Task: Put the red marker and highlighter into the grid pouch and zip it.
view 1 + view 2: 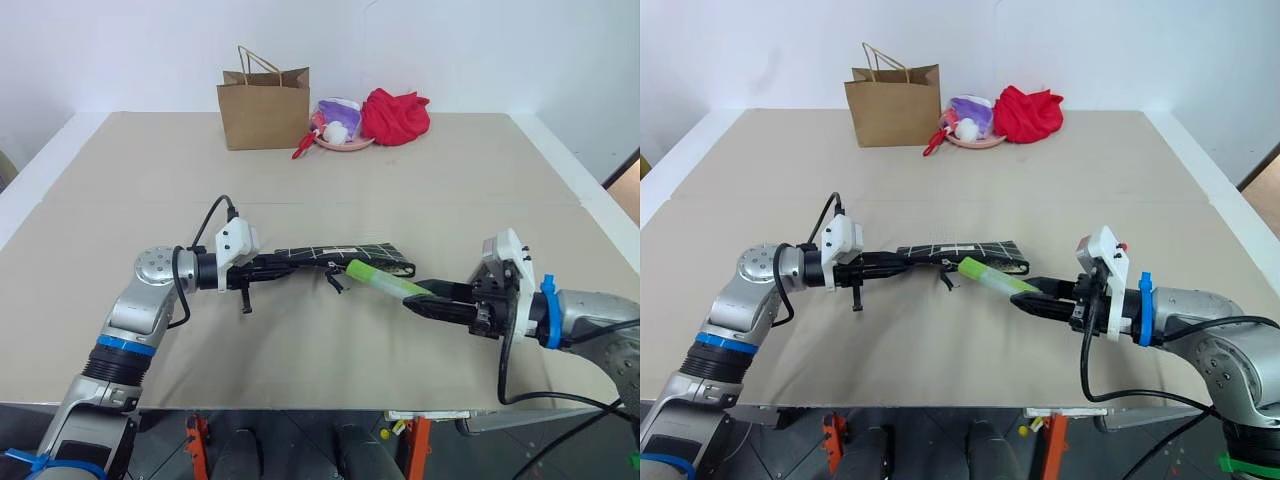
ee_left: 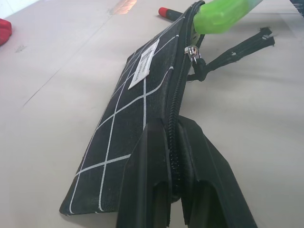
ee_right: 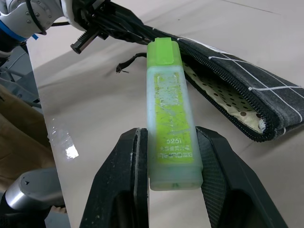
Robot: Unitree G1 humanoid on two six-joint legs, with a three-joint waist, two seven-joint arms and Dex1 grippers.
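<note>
Highlighter (image 3: pixel 172 118) sits clamped in my right gripper (image 3: pixel 173 156) at the grid pouch (image 3: pixel 237 90) mouth; my left gripper (image 2: pixel 173 156) pinches the pouch's zipper edge.

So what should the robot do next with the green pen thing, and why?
Probably ease the highlighter forward into the grid pouch. The right gripper holds its bottom end, its cap sits at the unzipped opening, and the left gripper pinches the pouch steady.

The grid pouch (image 1: pixel 345 257) sits mid-table, held off the surface by the left gripper (image 1: pixel 285 263) at its left end. The highlighter (image 1: pixel 385 279), in the right gripper (image 1: pixel 418 300), points at the pouch's open right end. A paper bag (image 1: pixel 264 108) stands at the far edge.
</note>
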